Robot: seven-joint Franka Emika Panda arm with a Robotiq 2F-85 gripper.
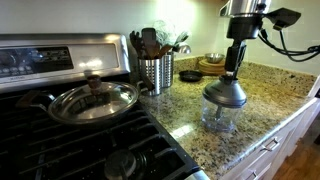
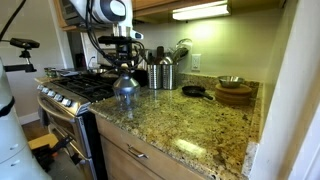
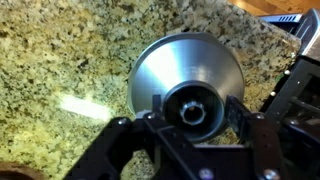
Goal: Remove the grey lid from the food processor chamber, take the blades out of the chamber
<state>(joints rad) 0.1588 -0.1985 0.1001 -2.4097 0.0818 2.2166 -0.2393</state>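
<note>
The speckled stone desk runs along beside the stove, and the arm hangs over its near edge. Right under the arm stands the clear chamber, well apart from the steel utensil holder. The grey lid is seated on the chamber like a cone, and the claw is at the lid's peak.

From where I stand, the job in hand is getting that lid off cleanly. I'd want the claw centred on the knob, pinched firmly, then raised straight up rather than dragged sideways. The chamber looks light and nothing holds it down, so a crooked pull could tip it or carry it along. If the lid sticks, a small twist might free it.

Both exterior views show how the lid sits on the chamber and that the claw comes in vertically, but not the fit at the knob. The wrist view looks straight down on the lid. There the knob lies between the two fingers, fairly centred. I cannot tell whether they press it or stand just off it. That view hides the chamber entirely. The blade stem shows through the clear wall in the first exterior view; the lid covers it only from above.
</note>
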